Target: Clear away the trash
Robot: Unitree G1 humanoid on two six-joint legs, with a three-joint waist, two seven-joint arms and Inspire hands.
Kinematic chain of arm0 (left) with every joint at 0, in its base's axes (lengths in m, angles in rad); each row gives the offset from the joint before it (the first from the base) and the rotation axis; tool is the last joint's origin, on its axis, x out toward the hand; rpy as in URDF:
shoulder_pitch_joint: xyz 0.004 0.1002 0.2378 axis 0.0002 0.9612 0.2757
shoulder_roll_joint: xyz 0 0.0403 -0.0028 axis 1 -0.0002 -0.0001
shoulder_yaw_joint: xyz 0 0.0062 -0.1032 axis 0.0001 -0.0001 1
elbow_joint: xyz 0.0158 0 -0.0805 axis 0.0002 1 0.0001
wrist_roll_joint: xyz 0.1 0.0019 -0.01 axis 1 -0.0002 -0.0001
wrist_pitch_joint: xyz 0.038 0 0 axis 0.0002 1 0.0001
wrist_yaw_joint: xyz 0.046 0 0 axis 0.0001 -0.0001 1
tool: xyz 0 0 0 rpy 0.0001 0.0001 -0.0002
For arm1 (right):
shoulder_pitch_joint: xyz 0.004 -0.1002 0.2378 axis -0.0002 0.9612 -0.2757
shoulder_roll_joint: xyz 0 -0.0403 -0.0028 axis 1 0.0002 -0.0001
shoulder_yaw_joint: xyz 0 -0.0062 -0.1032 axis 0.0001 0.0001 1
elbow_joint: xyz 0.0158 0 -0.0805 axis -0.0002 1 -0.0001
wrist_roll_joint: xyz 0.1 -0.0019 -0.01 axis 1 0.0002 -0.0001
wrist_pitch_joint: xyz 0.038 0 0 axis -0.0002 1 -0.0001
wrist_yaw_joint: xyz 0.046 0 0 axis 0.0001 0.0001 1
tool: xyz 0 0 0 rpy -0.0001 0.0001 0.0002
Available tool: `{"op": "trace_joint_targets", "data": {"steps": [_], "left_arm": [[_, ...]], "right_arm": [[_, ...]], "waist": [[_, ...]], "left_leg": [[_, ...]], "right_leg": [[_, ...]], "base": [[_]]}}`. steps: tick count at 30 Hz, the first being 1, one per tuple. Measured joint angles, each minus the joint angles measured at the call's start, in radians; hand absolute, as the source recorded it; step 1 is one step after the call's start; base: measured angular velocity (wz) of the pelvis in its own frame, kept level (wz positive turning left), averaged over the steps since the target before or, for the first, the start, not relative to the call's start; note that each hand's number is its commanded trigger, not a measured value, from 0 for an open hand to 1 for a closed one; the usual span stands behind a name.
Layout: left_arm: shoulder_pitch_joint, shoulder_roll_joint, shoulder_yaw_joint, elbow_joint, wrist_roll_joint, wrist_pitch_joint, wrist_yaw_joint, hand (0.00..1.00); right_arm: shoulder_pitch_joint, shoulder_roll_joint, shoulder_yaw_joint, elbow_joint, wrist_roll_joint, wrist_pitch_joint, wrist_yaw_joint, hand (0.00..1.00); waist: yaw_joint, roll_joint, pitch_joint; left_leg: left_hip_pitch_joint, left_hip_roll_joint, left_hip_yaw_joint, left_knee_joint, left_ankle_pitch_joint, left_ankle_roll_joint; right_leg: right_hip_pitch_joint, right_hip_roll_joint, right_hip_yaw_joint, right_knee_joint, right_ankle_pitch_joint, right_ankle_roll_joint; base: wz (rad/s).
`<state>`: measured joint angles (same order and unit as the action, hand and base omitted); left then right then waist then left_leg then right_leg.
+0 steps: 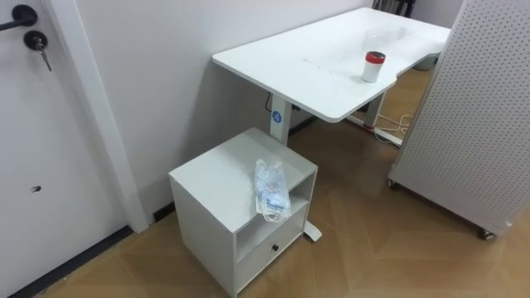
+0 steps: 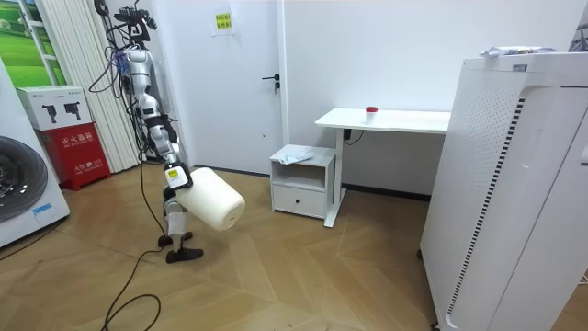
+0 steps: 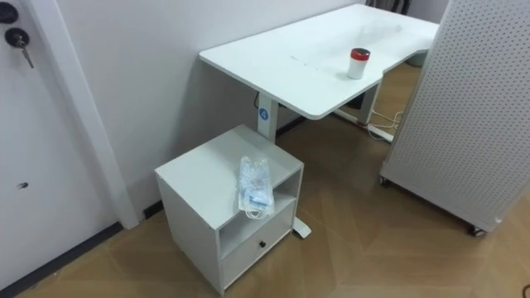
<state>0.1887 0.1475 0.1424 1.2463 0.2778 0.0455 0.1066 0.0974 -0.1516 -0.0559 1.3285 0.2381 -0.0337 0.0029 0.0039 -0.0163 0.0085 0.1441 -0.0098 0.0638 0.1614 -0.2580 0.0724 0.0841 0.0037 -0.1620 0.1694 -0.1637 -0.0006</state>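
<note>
The garbage (image 1: 272, 189), a clear crumpled bag with something blue and white inside, lies on top of the low white cabinet (image 1: 215, 178), at its near right edge above the open shelf. A door (image 1: 33, 124) stands left of the cabinet. To the right and farther off, a tabletop (image 1: 315, 58) carries a red-capped cup (image 1: 373, 67); a perforated panel (image 1: 480, 116) stands far right. In the room view the robot stands well left of the cabinet, its right hand (image 2: 174, 177) at a white bin (image 2: 211, 198); it holds the bin up off the floor. The garbage is well apart from that hand.
</note>
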Motion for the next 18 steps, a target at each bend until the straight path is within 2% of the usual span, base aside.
{"op": "trace_joint_targets", "data": {"steps": [4, 5, 7, 9, 11, 12, 13, 15, 16, 17, 18], "left_arm": [[-0.002, 0.0, 0.002, -0.002, 0.001, 0.001, 0.0, 0.0], [-0.001, 0.002, 0.002, -0.002, 0.001, 0.005, 0.0, 0.0], [0.0, 0.007, 0.001, -0.001, 0.001, 0.016, -0.001, 0.0], [0.001, 0.015, 0.003, 0.0, 0.007, 0.02, -0.002, 0.0], [0.002, 0.017, 0.003, -0.008, 0.021, 0.02, -0.003, 0.0], [0.004, 0.017, 0.003, -0.014, 0.027, 0.021, -0.004, 0.0], [0.004, 0.018, 0.003, -0.018, 0.031, 0.023, -0.004, 0.0], [0.01, 0.019, 0.009, -0.015, 0.034, 0.034, -0.004, 0.0], [0.014, 0.018, 0.007, -0.015, 0.032, 0.035, -0.004, 0.0], [0.017, 0.016, -0.006, -0.018, 0.027, 0.034, -0.004, 0.0], [0.032, 0.017, -0.014, -0.018, 0.017, 0.036, -0.002, 0.0]], "right_arm": [[-0.002, -0.001, -0.007, -0.003, -0.015, 0.004, 0.001, 1.0], [-0.007, 0.0, -0.007, -0.008, -0.017, 0.007, 0.001, 1.0], [-0.008, 0.0, -0.004, -0.014, -0.017, 0.011, 0.001, 1.0], [-0.005, 0.0, -0.004, -0.011, -0.018, 0.01, 0.001, 1.0], [0.001, -0.003, -0.004, -0.009, -0.017, 0.012, 0.001, 1.0], [0.0, -0.005, -0.005, -0.01, -0.018, 0.013, 0.001, 1.0], [0.002, -0.005, -0.006, -0.01, -0.018, 0.013, 0.0, 1.0], [0.016, -0.008, -0.006, -0.011, -0.012, 0.018, -0.006, 1.0], [0.024, -0.009, -0.006, -0.013, -0.011, 0.021, -0.01, 1.0], [0.03, -0.014, -0.006, -0.013, -0.003, 0.032, -0.019, 1.0], [0.033, -0.016, -0.004, -0.014, -0.002, 0.037, -0.03, 1.0]], "waist": [[0.001, -0.005, -0.0002], [0.002, -0.009, 0.0059], [0.004, -0.018, 0.0073], [0.002, -0.034, 0.0073], [0.003, -0.038, 0.0068], [0.001, -0.036, 0.0044], [-0.003, -0.034, 0.0039], [-0.003, -0.03, 0.0087], [-0.002, -0.029, 0.0062], [0.0, -0.026, 0.0056], [0.003, -0.024, 0.0059]], "left_leg": [[-0.015, 0.001, 0.003, 0.011, -0.002, -0.003], [-0.022, 0.001, 0.007, 0.031, -0.009, -0.006], [-0.038, 0.005, 0.019, 0.081, -0.032, -0.015], [-0.071, 0.013, 0.04, 0.19, -0.057, -0.04], [-0.104, 0.025, 0.059, 0.285, -0.065, -0.052], [-0.129, 0.038, 0.078, 0.353, -0.065, -0.052], [-0.148, 0.046, 0.079, 0.397, -0.064, -0.052], [-0.256, 0.069, 0.074, 0.583, -0.049, -0.068], [-0.274, 0.064, 0.073, 0.569, -0.06, -0.057], [-0.326, 0.056, 0.075, 0.513, -0.062, -0.056], [-0.378, 0.047, 0.079, 0.435, -0.046, -0.067]], "right_leg": [[-0.019, -0.002, -0.005, 0.018, -0.009, -0.004], [-0.03, -0.004, -0.005, 0.047, -0.023, -0.006], [-0.048, -0.007, -0.013, 0.1, -0.055, -0.011], [-0.051, -0.017, -0.034, 0.153, -0.094, -0.021], [-0.049, -0.017, -0.037, 0.161, -0.115, -0.035], [-0.049, -0.017, -0.032, 0.169, -0.131, -0.051], [-0.047, -0.017, -0.033, 0.172, -0.134, -0.055], [-0.019, -0.004, -0.03, 0.177, -0.144, -0.073], [-0.013, -0.004, -0.026, 0.176, -0.148, -0.076], [-0.005, -0.005, -0.012, 0.179, -0.158, -0.08], [-0.002, -0.008, -0.002, 0.182, -0.167, -0.079]], "base": [[0.02], [-0.07], [-0.06], [0.06], [0.1], [0.12], [0.1], [0.12], [0.07], [-0.1], [-0.19]]}}
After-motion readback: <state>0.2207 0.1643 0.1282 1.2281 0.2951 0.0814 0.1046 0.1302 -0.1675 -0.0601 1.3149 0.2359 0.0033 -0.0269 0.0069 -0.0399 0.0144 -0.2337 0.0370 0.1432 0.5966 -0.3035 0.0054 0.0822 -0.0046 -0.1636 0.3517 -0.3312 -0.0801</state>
